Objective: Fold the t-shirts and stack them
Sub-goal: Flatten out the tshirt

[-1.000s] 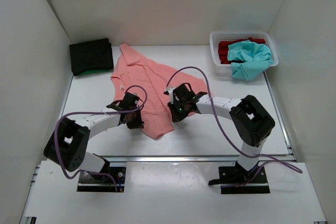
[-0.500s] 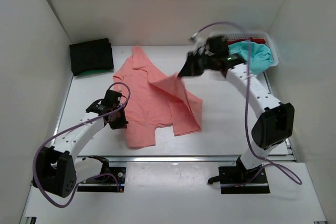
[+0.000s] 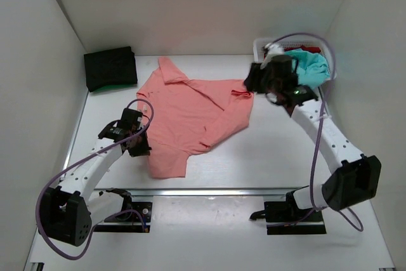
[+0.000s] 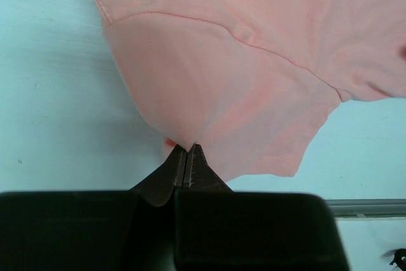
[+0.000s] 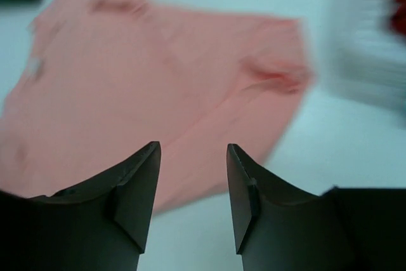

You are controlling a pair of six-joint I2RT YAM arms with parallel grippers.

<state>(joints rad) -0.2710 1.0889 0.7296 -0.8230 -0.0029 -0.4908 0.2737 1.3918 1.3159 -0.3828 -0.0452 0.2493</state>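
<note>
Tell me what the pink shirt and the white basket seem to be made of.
Pink shirt: soft knit cloth, probably cotton or a blend, with a matte finish. It drapes, creases, and shows stitched seams in the left wrist view.
Basket: likely moulded plastic, white, with rigid mesh walls that hold their shape. It is too small to judge gloss.

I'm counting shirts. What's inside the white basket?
A teal shirt, with a red shirt peeking out behind it, sits in the basket. Anything beneath them is covered.
</note>
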